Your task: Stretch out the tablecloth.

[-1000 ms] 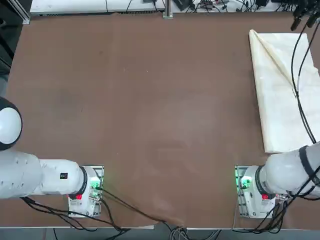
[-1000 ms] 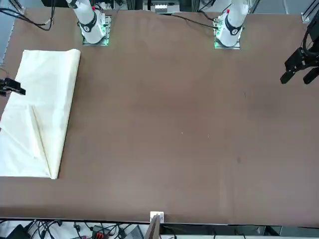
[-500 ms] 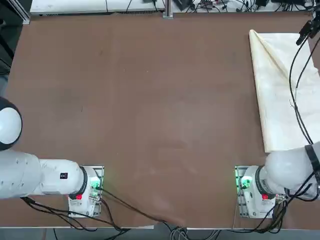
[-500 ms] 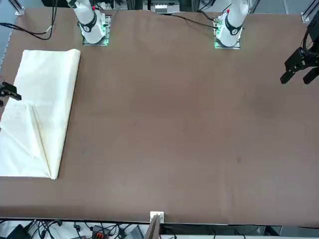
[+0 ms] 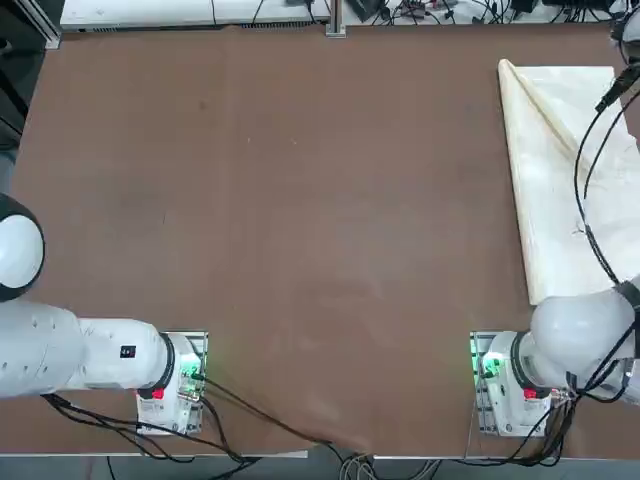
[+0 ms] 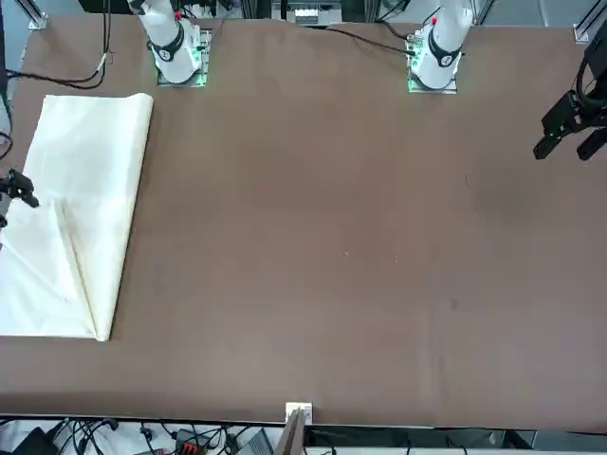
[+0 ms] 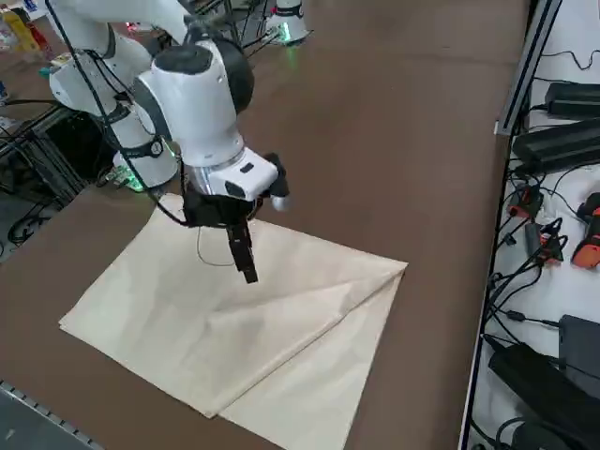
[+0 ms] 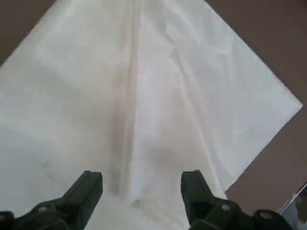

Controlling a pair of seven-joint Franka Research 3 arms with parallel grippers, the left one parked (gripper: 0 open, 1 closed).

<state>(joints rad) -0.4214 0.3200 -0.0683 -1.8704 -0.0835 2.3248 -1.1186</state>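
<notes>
at the near edge in the top view: the right arm's base (image 5: 510,380) with its little green light, bolted on the brown table (image 5: 300,200). above it, the fat white elbow, with black cables looping up past the table's right edge.

next, further along on that right side: the tablecloth (image 5: 560,180), cream and thin, lying flat on the table, folded into a long shape. soft creases all over. one slanted fold line running from a far corner across the top layer. in the right side view (image 7: 234,319), a top layer folded back so a lower layer sticks out at the near edge.

over the cloth: the right gripper (image 7: 246,255), hanging from the white wrist, pointing down at the middle of the cloth. above the cloth, not touching it, going by the right side view. in the right wrist view (image 8: 141,189), two black fingers (image 8: 86,189) spread wide apart, with only cloth seen in the gap. nothing held.

in the front view, only a bit of the gripper (image 6: 19,187) poking in at the picture's left edge, over the cloth (image 6: 85,209).

past the table's far edge: cables and black boxes (image 7: 562,141) on a white shelf.
</notes>
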